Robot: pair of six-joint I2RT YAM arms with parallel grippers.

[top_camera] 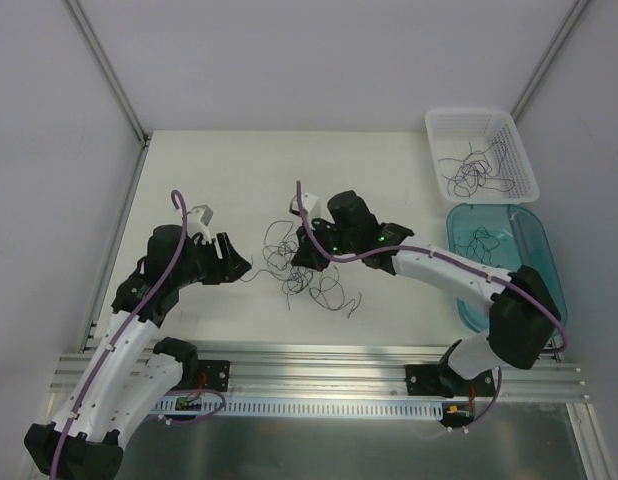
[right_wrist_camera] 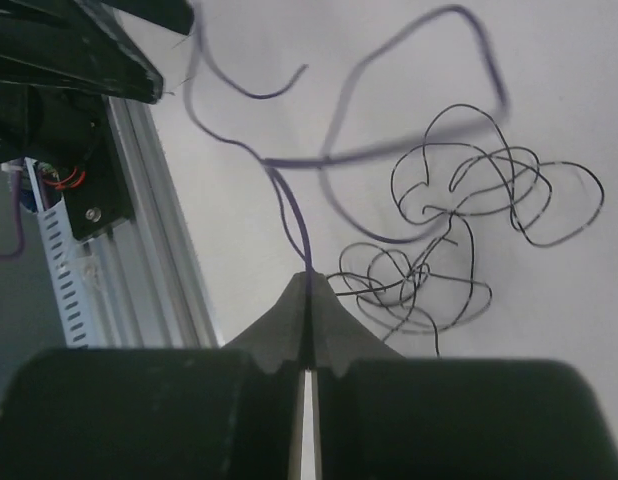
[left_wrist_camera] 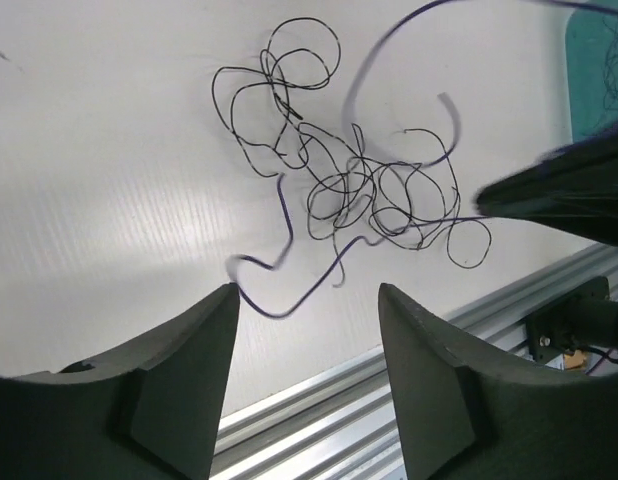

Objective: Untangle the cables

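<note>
The cables (top_camera: 309, 275) lie as a loose tangle of thin dark strands on the white table, between my two grippers. My right gripper (top_camera: 299, 255) is over the tangle's upper side. In the right wrist view it (right_wrist_camera: 309, 278) is shut on one purplish strand (right_wrist_camera: 289, 215), which rises from the fingertips; the rest of the tangle (right_wrist_camera: 469, 225) lies beyond to the right. My left gripper (top_camera: 239, 268) is just left of the tangle. In the left wrist view it (left_wrist_camera: 307, 292) is open and empty, and a strand end (left_wrist_camera: 279, 312) curls near its left fingertip, with the tangle (left_wrist_camera: 359, 185) ahead.
A white basket (top_camera: 469, 115) at the back right holds some loose strands. A teal tray (top_camera: 549, 250) in front of it also holds a few. An aluminium rail (top_camera: 319, 360) runs along the near table edge. The right gripper's dark body (left_wrist_camera: 569, 190) shows at the right in the left wrist view.
</note>
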